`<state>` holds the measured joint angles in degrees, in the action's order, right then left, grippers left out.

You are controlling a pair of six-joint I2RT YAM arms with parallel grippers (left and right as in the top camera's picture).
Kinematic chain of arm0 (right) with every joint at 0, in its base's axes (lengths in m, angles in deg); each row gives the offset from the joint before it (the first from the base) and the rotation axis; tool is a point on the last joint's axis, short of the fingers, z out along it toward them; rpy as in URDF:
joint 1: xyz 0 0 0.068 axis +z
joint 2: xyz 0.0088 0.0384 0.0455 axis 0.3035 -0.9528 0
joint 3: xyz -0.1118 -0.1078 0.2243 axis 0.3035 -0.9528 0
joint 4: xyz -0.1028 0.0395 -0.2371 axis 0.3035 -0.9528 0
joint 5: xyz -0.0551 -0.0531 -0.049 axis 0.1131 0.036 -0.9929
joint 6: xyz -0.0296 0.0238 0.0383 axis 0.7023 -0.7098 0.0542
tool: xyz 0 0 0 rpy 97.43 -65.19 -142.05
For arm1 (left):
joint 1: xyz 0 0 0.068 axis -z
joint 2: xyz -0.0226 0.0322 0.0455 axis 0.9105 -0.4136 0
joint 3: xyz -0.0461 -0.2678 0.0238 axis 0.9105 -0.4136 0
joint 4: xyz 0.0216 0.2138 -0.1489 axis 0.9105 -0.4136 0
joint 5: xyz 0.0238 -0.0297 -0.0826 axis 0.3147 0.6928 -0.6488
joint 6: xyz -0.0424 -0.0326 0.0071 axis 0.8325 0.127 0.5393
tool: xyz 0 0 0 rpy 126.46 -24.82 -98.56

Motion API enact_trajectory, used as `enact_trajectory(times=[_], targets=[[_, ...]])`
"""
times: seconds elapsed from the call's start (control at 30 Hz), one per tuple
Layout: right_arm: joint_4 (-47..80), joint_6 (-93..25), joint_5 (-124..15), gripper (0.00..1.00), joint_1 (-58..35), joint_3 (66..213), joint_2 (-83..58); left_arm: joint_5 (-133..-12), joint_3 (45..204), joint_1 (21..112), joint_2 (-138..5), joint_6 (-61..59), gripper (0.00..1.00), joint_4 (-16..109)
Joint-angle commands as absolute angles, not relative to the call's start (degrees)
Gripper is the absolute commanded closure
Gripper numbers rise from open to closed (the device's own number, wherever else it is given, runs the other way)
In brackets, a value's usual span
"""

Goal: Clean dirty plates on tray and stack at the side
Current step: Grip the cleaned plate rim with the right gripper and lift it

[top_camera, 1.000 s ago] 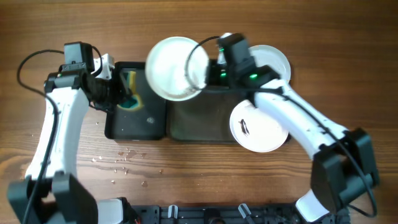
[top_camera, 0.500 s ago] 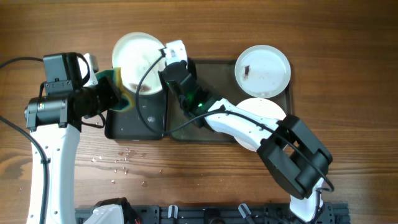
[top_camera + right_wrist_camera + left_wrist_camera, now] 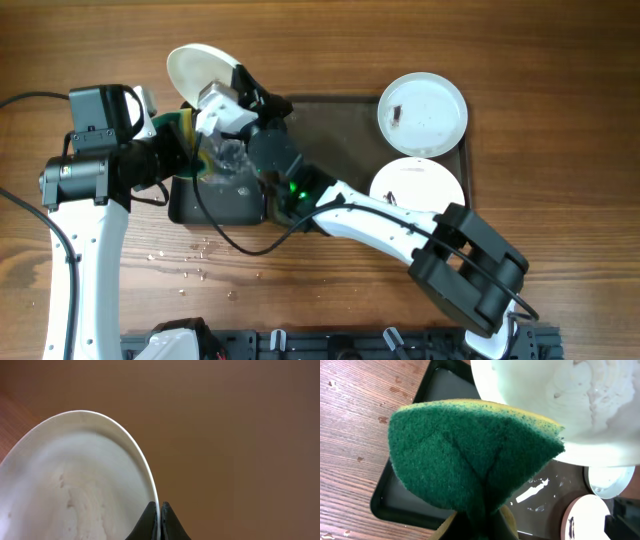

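Wood table (image 3: 560,60) runs under everything. Above its left part, over the black tray (image 3: 215,208), one plate (image 3: 200,68) hangs tilted on edge, its rim pinched between the closed fingers of the right gripper (image 3: 160,512). Its face shows pale smeary streaks (soap or water, I would guess) and a few brownish smudges. Just beside it the left gripper (image 3: 175,152) is clamped on a folded green sponge (image 3: 470,460). The sponge's edge meets or nearly meets the plate's lower rim; I cannot tell which.

I read this as the first plate, tipped to pour its water off, with nothing stacked at the side yet. Two are left, both smudged. The far plate (image 3: 423,113) lies in the tray (image 3: 340,115) at its far right corner, and the near plate (image 3: 420,185) sits at the near right corner, seemingly over the rim.

Water drops (image 3: 195,255) dot the table near the black tray, which looks wet too. The right arm lies slantwise across the tray's left half, close beside the near plate, so any reach for that plate needs care.
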<state>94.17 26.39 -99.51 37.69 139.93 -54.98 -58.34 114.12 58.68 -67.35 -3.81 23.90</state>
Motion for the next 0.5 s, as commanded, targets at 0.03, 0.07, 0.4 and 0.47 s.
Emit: enact_trajectory(times=[0.03,0.07,0.4,0.47], targets=[[97.16,29.5,-101.96,0.96,38.21,140.67,-53.14,-58.25,114.12,58.72,-67.27,-3.33,0.96,24.07],[97.75,29.47,-102.35,0.96,38.19,140.67,-53.14,-58.23,114.12,58.7,-67.27,-3.33,0.96,24.07],[98.19,22.31,-105.98,0.96,37.4,140.67,-53.14,-58.25,114.12,58.72,-67.27,-3.33,0.96,24.14],[96.49,19.01,-105.94,0.96,36.86,140.67,-53.14,-58.25,114.12,58.72,-67.27,-3.3,0.96,24.16]])
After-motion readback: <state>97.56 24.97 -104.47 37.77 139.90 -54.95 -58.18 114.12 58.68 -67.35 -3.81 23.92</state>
